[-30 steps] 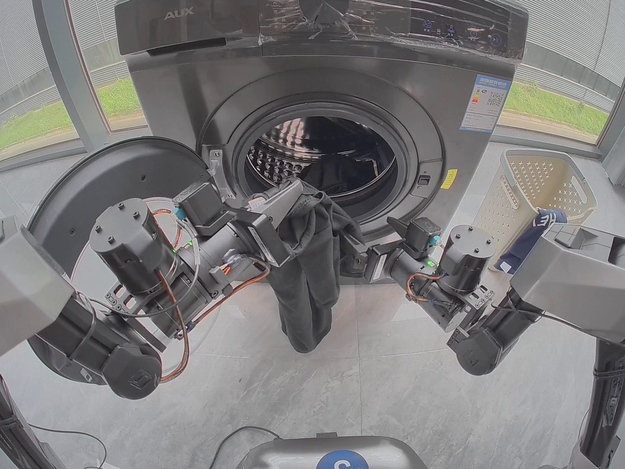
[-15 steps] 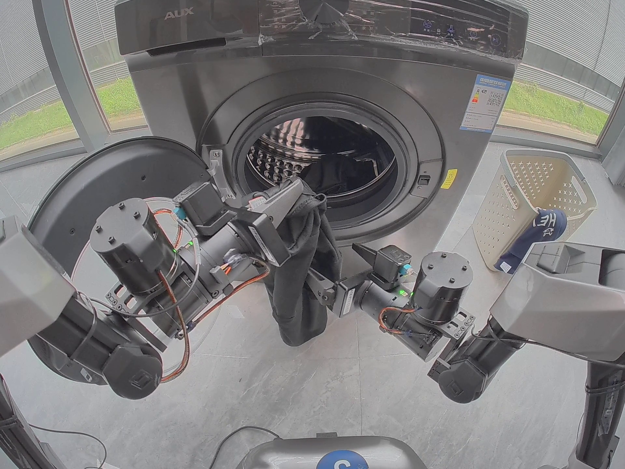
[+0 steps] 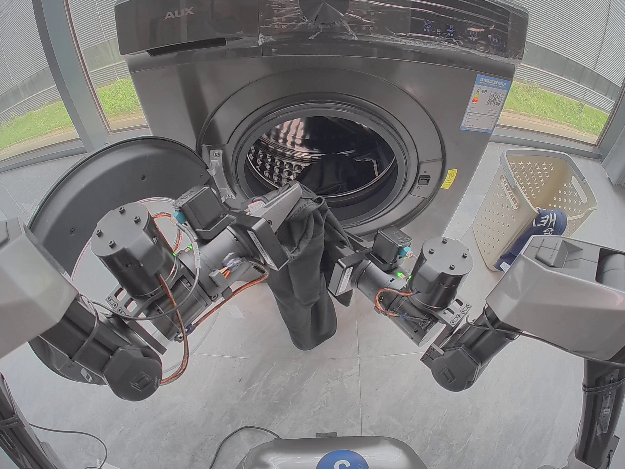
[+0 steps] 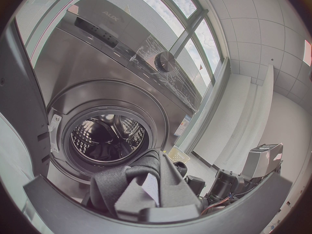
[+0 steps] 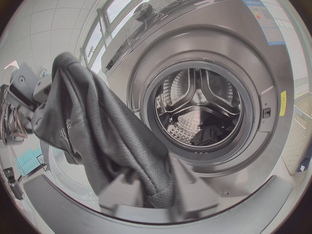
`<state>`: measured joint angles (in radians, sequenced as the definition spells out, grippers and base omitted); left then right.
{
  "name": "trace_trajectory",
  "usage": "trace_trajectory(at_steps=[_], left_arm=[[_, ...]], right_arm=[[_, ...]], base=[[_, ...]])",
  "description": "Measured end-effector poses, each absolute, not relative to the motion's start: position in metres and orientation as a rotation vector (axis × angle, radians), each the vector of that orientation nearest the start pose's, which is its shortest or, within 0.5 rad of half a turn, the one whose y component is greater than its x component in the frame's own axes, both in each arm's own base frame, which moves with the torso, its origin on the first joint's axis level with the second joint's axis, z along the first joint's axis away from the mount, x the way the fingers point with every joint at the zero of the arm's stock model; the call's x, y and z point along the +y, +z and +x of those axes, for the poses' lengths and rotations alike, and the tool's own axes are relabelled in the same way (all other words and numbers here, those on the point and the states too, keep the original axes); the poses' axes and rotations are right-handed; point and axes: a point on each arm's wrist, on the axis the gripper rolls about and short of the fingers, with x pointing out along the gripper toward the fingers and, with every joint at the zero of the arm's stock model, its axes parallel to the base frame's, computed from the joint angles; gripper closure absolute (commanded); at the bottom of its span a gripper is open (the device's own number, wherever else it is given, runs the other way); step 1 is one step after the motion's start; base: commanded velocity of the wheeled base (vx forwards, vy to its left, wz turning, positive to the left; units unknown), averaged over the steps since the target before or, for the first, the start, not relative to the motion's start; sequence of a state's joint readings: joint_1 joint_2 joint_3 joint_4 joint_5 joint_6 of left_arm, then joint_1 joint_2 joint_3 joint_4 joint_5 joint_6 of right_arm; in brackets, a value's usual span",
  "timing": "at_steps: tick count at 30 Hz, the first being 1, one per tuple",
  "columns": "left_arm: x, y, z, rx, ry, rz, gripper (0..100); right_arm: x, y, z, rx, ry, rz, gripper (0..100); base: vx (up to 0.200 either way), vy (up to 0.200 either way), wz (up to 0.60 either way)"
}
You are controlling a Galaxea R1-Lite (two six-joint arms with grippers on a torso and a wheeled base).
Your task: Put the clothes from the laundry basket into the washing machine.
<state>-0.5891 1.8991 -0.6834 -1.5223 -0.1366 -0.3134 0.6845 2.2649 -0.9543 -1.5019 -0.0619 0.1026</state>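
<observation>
While aloft, garment (image 3: 306, 281) in left pincer (image 3: 294, 198).

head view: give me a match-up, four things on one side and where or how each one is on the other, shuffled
Things:
1. grey garment
2. washer door
3. laundry basket
4. blue garment

Places or states:
a. stands on the floor, right of the washing machine
b. swung open to the left
c. hangs from the left gripper
d. at the laundry basket's near rim

Pairs: 1-c, 2-b, 3-a, 4-d
</observation>
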Motion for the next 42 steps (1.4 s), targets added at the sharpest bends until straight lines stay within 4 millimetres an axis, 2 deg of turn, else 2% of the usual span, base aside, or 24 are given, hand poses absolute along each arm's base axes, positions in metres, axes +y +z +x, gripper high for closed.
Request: trace_trajectory(at_steps=[11,19,20,32,38,42], left_arm=[[-0.174,0.168,0.281,-0.167,-0.728,-0.357,100],[-0.177,0.162,0.285,-0.153,-0.730,-0.353,100],[-0.177,0.162,0.285,-0.151,-0.730,-0.352,0],[-0.174,0.142,0.276,-0.072,-0.728,-0.334,0],[-0.167,0.101,0.260,0.105,-0.733,-0.288,0],[-0.167,0.077,0.257,0.196,-0.730,-0.248,0]], right_arm=[[0.225,0.130,0.315,-0.195,0.581,0.164,100],[0.217,0.144,0.306,-0.219,0.586,0.168,100],[0.217,0.144,0.305,-0.220,0.587,0.169,100],[0.218,0.156,0.302,-0.252,0.590,0.185,100],[0.219,0.166,0.303,-0.288,0.585,0.201,100],[0.222,0.174,0.305,-0.314,0.586,0.212,100]], base=[[0.000,0.000,0.00],[0.000,0.000,0.00],[0.000,0.000,0.00],[0.000,0.000,0.00],[0.000,0.000,0.00],[0.000,0.000,0.00]])
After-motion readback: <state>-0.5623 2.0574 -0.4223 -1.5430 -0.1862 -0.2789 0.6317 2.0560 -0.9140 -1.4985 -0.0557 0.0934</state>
